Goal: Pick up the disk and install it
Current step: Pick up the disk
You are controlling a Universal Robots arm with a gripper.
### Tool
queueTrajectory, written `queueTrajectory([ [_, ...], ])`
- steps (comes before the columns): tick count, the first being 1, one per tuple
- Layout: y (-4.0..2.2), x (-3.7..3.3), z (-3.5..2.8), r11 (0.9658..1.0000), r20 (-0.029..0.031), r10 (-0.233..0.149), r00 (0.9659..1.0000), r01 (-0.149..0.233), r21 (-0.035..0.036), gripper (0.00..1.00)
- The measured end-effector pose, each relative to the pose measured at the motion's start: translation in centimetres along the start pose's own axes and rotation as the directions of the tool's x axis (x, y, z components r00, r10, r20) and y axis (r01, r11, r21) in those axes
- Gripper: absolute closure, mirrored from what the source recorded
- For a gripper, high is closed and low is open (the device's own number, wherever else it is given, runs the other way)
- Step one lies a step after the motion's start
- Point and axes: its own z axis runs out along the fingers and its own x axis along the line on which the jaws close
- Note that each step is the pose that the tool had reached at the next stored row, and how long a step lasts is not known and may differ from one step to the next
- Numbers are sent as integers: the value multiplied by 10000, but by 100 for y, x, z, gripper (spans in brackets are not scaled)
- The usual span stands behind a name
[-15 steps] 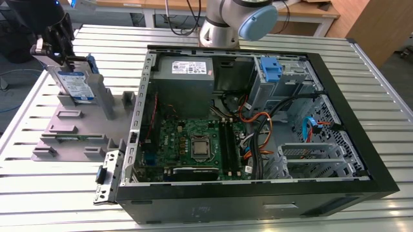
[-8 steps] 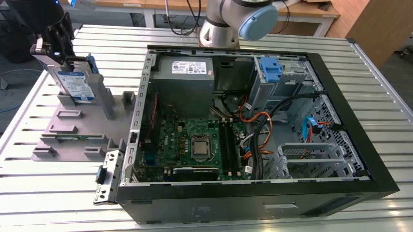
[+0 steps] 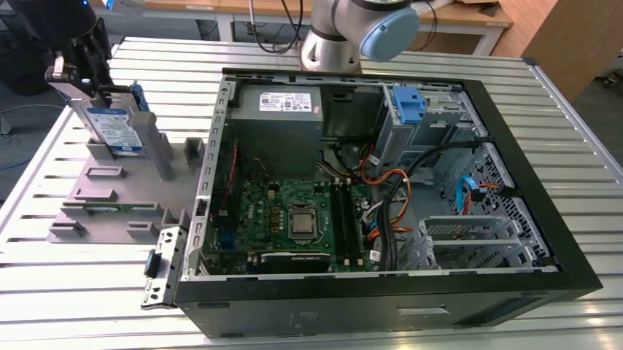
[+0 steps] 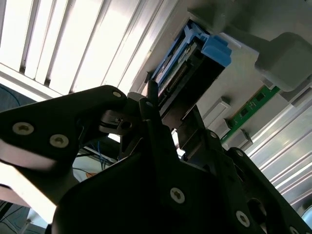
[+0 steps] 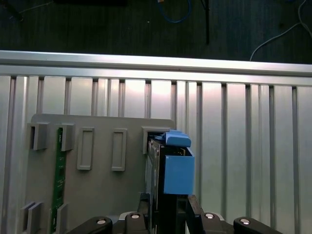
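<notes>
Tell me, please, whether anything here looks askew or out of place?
Nothing stands out. The flat silver hard drive in its blue plastic bracket stands upright in the grey slotted holder, the gripper at its top edge.

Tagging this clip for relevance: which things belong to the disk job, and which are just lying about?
Job: disk, claw at it, holder, case.
Lying about: power supply, green board in the holder, cables.
</notes>
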Motion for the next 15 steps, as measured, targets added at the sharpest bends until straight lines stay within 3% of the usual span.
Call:
queueTrajectory([
  [15,0,1,15,10000,1,2,10000,-2,2,58],
])
